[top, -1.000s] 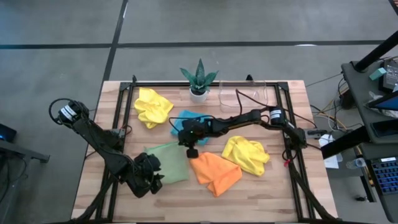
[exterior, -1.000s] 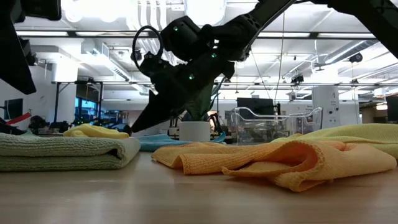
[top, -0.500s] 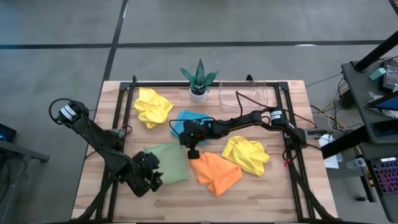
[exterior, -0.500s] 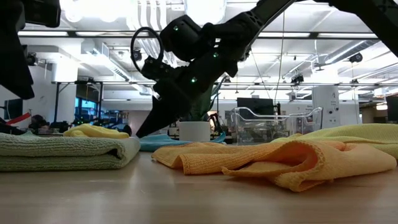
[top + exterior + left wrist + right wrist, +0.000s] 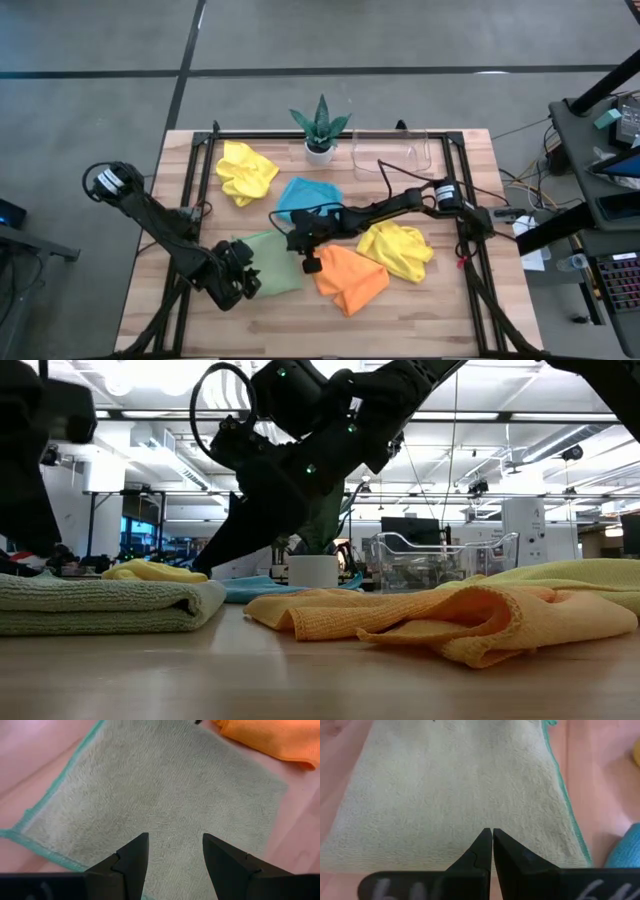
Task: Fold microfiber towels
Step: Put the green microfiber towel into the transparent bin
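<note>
A sage green towel (image 5: pixel 272 262) lies folded flat near the table's front left, and its stacked layers show in the low view (image 5: pixel 100 605). My left gripper (image 5: pixel 243 278) stands open just above the towel's near left part (image 5: pixel 165 785). My right gripper (image 5: pixel 293 240) is shut and slants down toward the towel's far right corner (image 5: pixel 450 785). An orange towel (image 5: pixel 345 278) lies crumpled to the right of the green one. A yellow towel (image 5: pixel 397 250) is crumpled farther right. A blue towel (image 5: pixel 308 192) and a second yellow towel (image 5: pixel 245 170) lie toward the back. My right gripper's shut fingertips (image 5: pixel 200 570) come down slanting from the table's right to the green towel's far right corner. I cannot tell whether they touch the cloth. My left gripper's fingers (image 5: pixel 132 857) hang over the towel and I see no contact.
A potted plant (image 5: pixel 320 128) and a clear plastic tray (image 5: pixel 392 150) stand at the far edge. A black frame rail (image 5: pixel 200 190) runs along the table's sides. Bare wood shows along the near edge (image 5: pixel 400 330).
My right gripper has moved from over the blue towel toward the table's near edge, to the green towel's far right corner, staying shut. The blue towel now shows uncovered. My left gripper has sunk a little toward the green towel.
</note>
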You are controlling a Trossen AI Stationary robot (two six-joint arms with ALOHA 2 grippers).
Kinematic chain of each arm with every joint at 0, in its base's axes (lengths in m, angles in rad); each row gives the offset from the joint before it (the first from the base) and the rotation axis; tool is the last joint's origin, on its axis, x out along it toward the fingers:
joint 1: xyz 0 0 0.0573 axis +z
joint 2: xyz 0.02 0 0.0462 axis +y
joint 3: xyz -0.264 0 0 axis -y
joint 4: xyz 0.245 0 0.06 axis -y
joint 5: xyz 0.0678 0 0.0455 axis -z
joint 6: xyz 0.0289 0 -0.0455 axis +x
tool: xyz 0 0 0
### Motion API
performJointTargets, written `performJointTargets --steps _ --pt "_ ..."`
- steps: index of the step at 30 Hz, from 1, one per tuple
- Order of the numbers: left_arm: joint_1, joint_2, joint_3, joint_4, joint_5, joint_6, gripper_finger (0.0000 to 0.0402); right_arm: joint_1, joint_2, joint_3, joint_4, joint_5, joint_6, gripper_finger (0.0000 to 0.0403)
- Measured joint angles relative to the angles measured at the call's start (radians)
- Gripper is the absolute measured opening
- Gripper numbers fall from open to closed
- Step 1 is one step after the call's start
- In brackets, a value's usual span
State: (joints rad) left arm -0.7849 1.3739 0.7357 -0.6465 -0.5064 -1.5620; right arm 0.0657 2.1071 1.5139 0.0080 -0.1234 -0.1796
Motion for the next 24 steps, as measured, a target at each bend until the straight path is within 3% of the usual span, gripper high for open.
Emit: performJointTargets --steps 24 --pt "0.027 0.000 -0.093 0.089 -0.007 -0.053 0.0171 0.006 0.000 0.000 -0.002 0.002 0.162 0.0016"
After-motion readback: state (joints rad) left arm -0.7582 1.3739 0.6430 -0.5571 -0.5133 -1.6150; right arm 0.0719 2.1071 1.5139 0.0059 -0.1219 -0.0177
